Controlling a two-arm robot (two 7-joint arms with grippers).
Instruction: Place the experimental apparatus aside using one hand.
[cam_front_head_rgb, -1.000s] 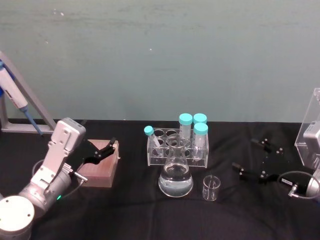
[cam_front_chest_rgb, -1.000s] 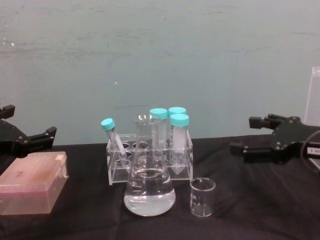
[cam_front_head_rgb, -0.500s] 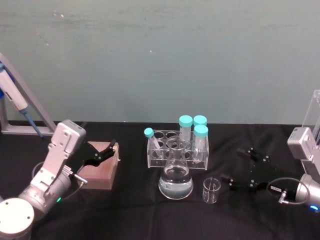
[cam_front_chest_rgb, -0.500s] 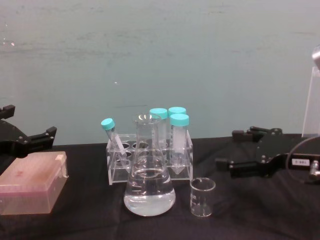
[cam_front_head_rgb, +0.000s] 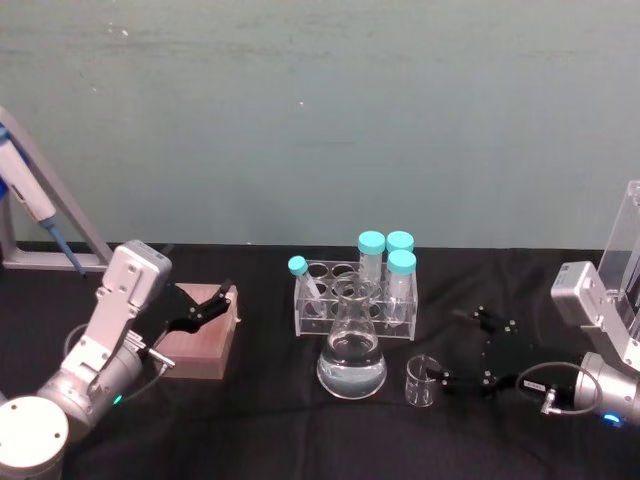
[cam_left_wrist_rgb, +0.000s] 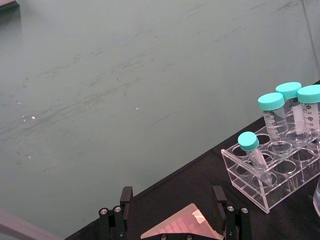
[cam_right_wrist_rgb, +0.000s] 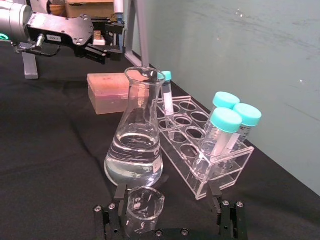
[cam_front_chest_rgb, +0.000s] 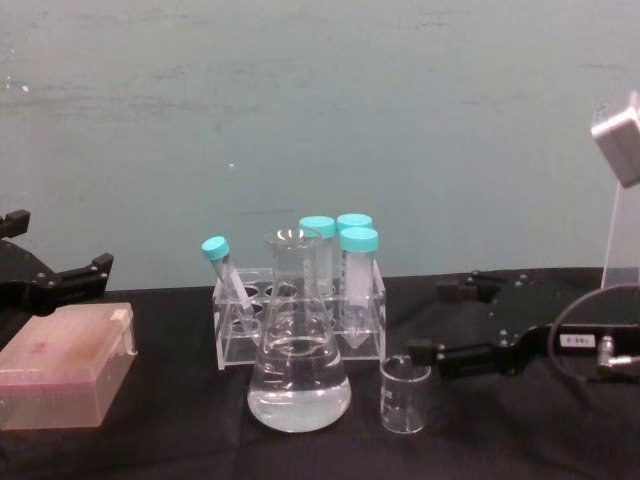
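Observation:
A small empty glass beaker (cam_front_head_rgb: 420, 380) stands on the black table, just right of a conical flask (cam_front_head_rgb: 351, 352) holding clear liquid. My right gripper (cam_front_head_rgb: 458, 350) is open and low at the beaker's right side. In the right wrist view the beaker (cam_right_wrist_rgb: 142, 207) sits between the open fingers, close to one finger (cam_right_wrist_rgb: 118, 196), with the flask (cam_right_wrist_rgb: 135, 150) just beyond. From the chest view the right gripper (cam_front_chest_rgb: 432, 320) has one fingertip beside the beaker (cam_front_chest_rgb: 404, 395). A tall clear acrylic stand (cam_front_head_rgb: 625, 245) rises at the right edge. My left gripper (cam_front_head_rgb: 205, 305) hangs open over a pink box (cam_front_head_rgb: 200, 340).
Behind the flask stands a clear tube rack (cam_front_head_rgb: 355, 292) with several teal-capped tubes. A blue-and-white pipette on a grey frame (cam_front_head_rgb: 35, 205) leans at the far left. The pink box (cam_front_chest_rgb: 65, 375) occupies the left of the table, with bare black cloth along the front edge.
My right gripper has moved left and down across the table until its open fingers reach the beaker. The left arm, flask, beaker and rack have not moved.

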